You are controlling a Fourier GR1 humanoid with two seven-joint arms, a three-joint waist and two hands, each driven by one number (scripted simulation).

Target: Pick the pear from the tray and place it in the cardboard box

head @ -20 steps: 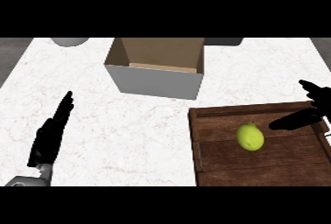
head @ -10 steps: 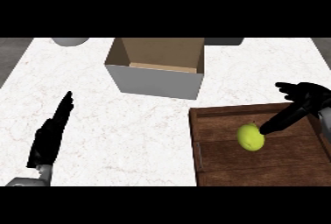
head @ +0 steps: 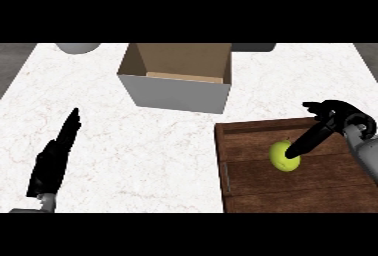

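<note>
A yellow-green pear [head: 281,157] lies on the dark wooden tray [head: 251,190] at the lower right. My right hand [head: 328,121] comes in from the right edge, its thumb stretched down and left so the tip is over the pear's right side; the fingers point left above. It is open. The cardboard box [head: 177,75], open on top, stands at the back centre, with nothing visible inside. My left hand [head: 55,157] rests at the lower left, fingers straight and pointing away, holding nothing.
A grey round object [head: 77,47] sits at the back left edge and a dark one [head: 253,47] at the back right. White marble counter [head: 140,145] stretches between the box, the tray and my left hand.
My right hand has moved left and down over the tray until its thumb tip reaches the pear. The pear, the box and my left hand have stayed in place.
</note>
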